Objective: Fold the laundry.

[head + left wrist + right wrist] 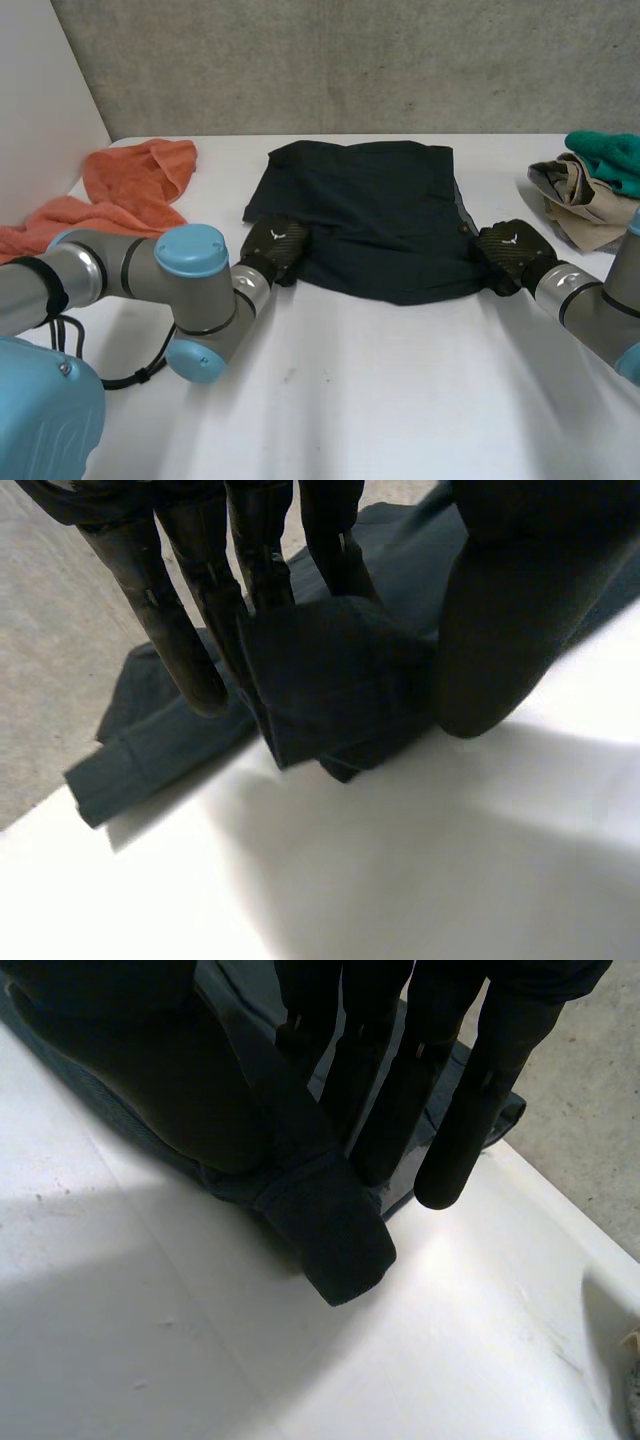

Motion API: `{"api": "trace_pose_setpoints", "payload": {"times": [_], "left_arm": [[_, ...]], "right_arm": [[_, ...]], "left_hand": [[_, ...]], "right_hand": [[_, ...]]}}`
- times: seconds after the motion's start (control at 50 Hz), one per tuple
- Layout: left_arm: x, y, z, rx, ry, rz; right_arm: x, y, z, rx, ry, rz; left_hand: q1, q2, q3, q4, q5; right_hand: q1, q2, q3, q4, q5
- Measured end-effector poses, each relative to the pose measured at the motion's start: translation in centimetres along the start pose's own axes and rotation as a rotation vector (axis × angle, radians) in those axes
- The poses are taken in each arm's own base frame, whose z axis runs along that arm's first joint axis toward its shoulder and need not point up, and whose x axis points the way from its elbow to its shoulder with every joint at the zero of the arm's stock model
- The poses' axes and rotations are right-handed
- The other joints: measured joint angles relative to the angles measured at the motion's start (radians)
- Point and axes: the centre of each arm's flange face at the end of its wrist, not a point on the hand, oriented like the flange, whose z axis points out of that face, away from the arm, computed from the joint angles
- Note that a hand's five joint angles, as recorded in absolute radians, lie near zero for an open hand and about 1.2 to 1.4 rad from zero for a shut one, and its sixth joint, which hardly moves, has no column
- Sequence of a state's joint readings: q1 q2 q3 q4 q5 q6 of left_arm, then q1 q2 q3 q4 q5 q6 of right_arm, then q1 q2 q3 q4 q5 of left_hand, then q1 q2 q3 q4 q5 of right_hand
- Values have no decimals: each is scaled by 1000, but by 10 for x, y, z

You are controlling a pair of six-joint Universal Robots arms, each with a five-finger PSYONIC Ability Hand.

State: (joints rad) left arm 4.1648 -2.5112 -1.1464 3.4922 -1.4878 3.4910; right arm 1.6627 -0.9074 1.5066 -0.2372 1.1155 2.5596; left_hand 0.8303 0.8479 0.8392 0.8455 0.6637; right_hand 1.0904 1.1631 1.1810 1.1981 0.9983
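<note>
While both hands pinch its near corners, dark cloth (370,215) lies spread flat

White table (400,400), smooth and matte. Dark cloth sits mid-table toward the far side. It is roughly square, thin woven fabric with soft wrinkles and hemmed edges.

Orange cloth (130,185), towel-like nap, is a crumpled heap at far left, apart from the dark cloth. At far right is a rumpled, creased tan cloth (580,200), with a fuzzy green cloth (610,155) against its far side.

Left hand (272,245), black with a weave-pattern back, is on the dark cloth's near left corner. In the left wrist view its fingers (190,630) lie over a bunched fold with the thumb (510,620) opposite, clamped on it.

Right hand (512,250) is on the near right corner. In the right wrist view the hemmed corner is squeezed between thumb (150,1070) and fingers (470,1110), its tip poking out.
</note>
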Motion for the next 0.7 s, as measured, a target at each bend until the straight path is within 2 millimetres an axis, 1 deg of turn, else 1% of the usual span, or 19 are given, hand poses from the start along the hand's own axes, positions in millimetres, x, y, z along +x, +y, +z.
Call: {"api": "trace_pose_setpoints", "payload": {"times": [0.1,0.18,0.32,0.36,0.38,0.4,0.42,0.44,0.48,0.52,0.58,0.64,0.7], "left_arm": [[-6,-6,11,61,-27,10],[-10,-9,18,98,-37,12],[-8,-6,24,108,1,11],[-7,-4,25,104,13,11],[-6,-3,25,102,19,10],[-5,-1,25,99,23,10],[-5,-1,26,97,24,10],[-5,0,26,96,24,10],[-5,0,26,93,20,10],[-7,-2,25,90,7,10],[-12,-14,19,93,-22,10],[-22,-40,3,98,-60,11],[-31,-69,-23,95,-80,11]], "right_arm": [[0,-2,-1,1,0,2],[-2,-1,-2,-3,-4,4],[-4,0,-2,-6,-10,5],[-5,0,-2,-6,-10,5],[-5,0,-2,-6,-10,4],[-5,-1,-2,-5,-10,4],[-5,-1,-2,-5,-10,4],[-5,-1,-2,-6,-9,3],[-4,-2,-3,-8,-4,1],[-2,-4,-4,-16,11,-4],[2,-10,-8,-28,40,-11],[8,-22,-18,-50,73,-18],[12,-41,-34,-71,89,-27]], "left_hand": [[25,11,17,13,12],[-27,-53,-44,-47,-40],[-29,-77,-67,-78,-74],[-16,-50,-41,-48,-44],[62,24,33,26,28],[221,192,183,181,177],[247,205,210,208,203],[299,283,289,288,271],[301,332,337,345,296],[301,333,338,351,296],[301,337,338,351,296],[301,343,338,352,296],[301,344,342,352,296]], "right_hand": [[0,0,0,0,0],[0,0,0,0,0],[0,5,5,0,7],[0,5,7,0,7],[0,5,7,0,7],[0,5,8,0,7],[0,5,8,0,7],[0,5,8,0,7],[0,5,8,0,7],[0,5,8,0,7],[0,5,8,0,7],[0,5,8,0,7],[0,5,8,0,7]]}}
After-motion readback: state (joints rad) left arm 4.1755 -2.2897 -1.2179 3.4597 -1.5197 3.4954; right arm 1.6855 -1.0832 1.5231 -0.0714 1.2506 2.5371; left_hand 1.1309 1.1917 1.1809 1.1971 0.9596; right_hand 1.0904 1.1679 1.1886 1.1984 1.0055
